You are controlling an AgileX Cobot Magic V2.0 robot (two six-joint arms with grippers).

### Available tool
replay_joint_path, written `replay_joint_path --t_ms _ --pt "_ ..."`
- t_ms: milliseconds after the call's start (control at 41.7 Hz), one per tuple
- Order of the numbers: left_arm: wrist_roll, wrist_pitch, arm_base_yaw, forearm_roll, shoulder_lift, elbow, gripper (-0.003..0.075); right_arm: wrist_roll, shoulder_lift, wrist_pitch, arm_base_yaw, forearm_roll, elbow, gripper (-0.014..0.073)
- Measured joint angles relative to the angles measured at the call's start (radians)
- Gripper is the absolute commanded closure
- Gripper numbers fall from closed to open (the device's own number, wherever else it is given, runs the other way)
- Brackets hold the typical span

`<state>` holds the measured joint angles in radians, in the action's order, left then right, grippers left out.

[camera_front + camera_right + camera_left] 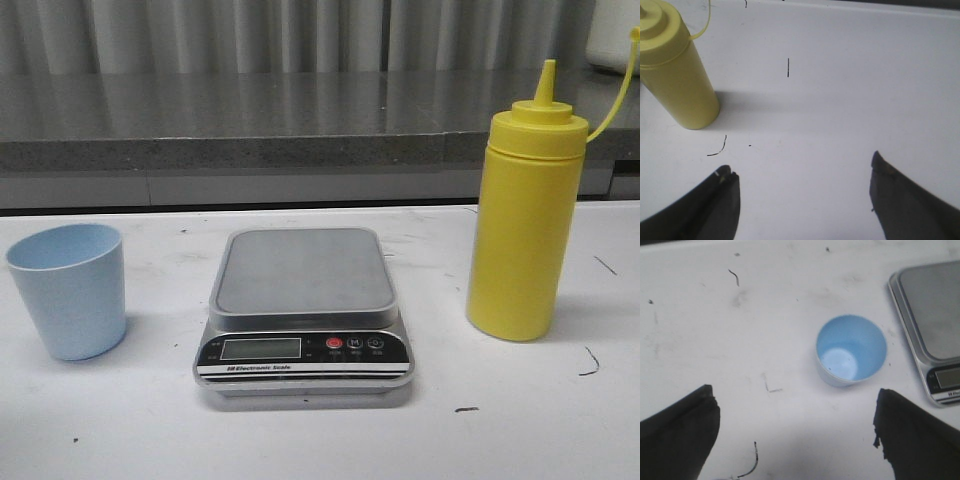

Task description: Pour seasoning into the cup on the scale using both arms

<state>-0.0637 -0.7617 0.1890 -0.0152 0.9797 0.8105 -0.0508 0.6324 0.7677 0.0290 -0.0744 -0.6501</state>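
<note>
Across the white counter (120, 420), nothing has been picked up yet, so the step in hand is judged to be the first reach: cup onto scale, then bottle to cup.

Largest is the yellow squeeze bottle (525, 215), upright toward the right edge, well apart from the scale, its pointed nozzle up and thin tether arcing off the cap. The right gripper (802, 192) hangs above bare counter with its two dark fingers spread wide and nothing between them; the bottle sits off to one side of that gap, not in line with it. To do this well the arm should first centre the gap on the bottle's body and take it around the middle, where the smooth plastic wall is straight; squeezing too hard would likely push seasoning out early.

Next is the digital kitchen scale (305, 270), mid-counter, platform bare, display facing forward.

Smallest is the pale blue cup (70, 290), upright and seemingly empty toward the left edge, just beside the scale but not touching it. The left gripper (797, 422) is also wide open and holds nothing; the cup lies ahead of its fingers, slightly toward the scale side. A good grasp would descend around the tapered wall below the rim, close gently since the cup looks light and could tip, then set it centred on the platform.
</note>
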Motion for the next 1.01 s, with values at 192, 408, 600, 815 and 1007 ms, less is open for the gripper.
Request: replay_joint_path --t_ms 192,408,600,815,1007 --pt "0.0 -0.059 0.024 0.008 0.226 0.106 0.0113 0.0 0.0 0.0 0.0 0.0 0.0 0.0033" --pt "0.001 -0.062 0.024 0.015 0.449 0.205 0.0113 0.002 0.0 0.0 0.0 0.0 0.0 0.0033" --pt "0.001 -0.053 0.024 0.025 0.607 0.272 0.0115 0.002 0.0 0.0 0.0 0.0 0.0 0.0033" --pt "0.002 -0.042 0.024 0.033 0.722 0.315 0.0276 0.002 0.0 0.0 0.0 0.0 0.0 0.0033" --pt "0.002 -0.042 0.024 0.057 0.75 0.329 0.0454 0.002 0.0 0.0 0.0 0.0 0.0 0.0033"
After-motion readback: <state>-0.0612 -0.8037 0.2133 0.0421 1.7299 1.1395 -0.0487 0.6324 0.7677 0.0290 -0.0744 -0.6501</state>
